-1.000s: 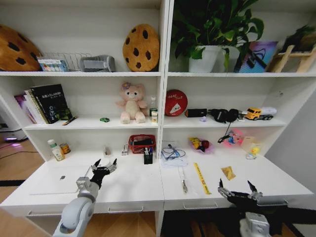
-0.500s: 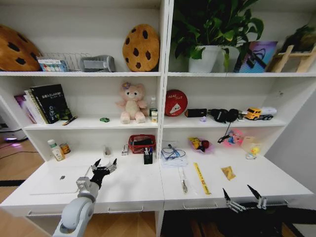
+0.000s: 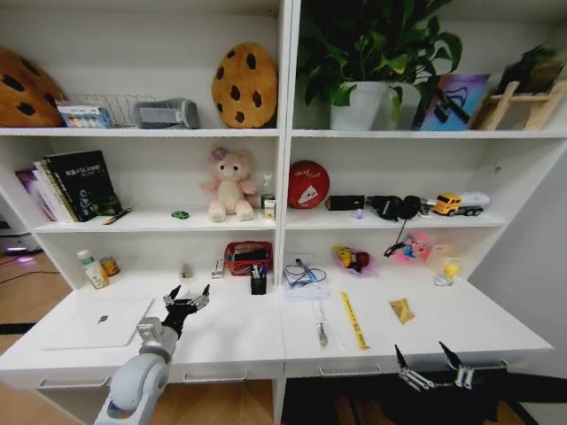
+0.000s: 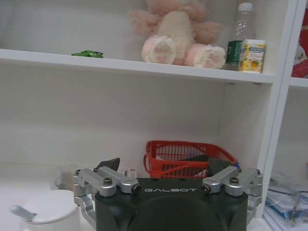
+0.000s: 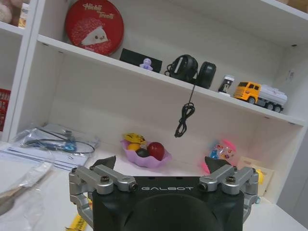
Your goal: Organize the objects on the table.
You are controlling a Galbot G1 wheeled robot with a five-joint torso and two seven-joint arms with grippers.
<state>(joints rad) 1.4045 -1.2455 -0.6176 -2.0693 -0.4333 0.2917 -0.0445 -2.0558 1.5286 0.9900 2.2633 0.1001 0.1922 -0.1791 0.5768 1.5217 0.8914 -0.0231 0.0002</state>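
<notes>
A thin silver laptop [image 3: 97, 321] lies flat on the left of the white table [image 3: 230, 329]. My left gripper [image 3: 186, 299] [image 4: 163, 166] hovers open just right of it, empty, facing the red basket [image 4: 187, 159]. On the shelf above sit a tiny green object [image 3: 180, 214] [image 4: 87, 54] and a clear green-labelled bottle [image 3: 266, 193] [image 4: 239, 33] beside the pink bear. Pens stand in a black holder [image 3: 258, 283], and a spoon-like utensil lies in a clear sleeve mid-table. My right gripper [image 3: 432, 367] [image 5: 161, 162] is open, above the table's front right edge.
A yellow ruler [image 3: 353, 319], papers with cables [image 3: 304, 274], a pink fruit bowl [image 5: 147, 153] and a second bottle [image 3: 89, 268] sit on the table. A white lidded cup [image 4: 45, 214] is close by the left gripper. Headphones [image 5: 192, 70] dangle a cable from the shelf.
The right gripper has sunk lower, but is still well above the table top. The whole picture has shifted slightly left. The left arm has not moved.
</notes>
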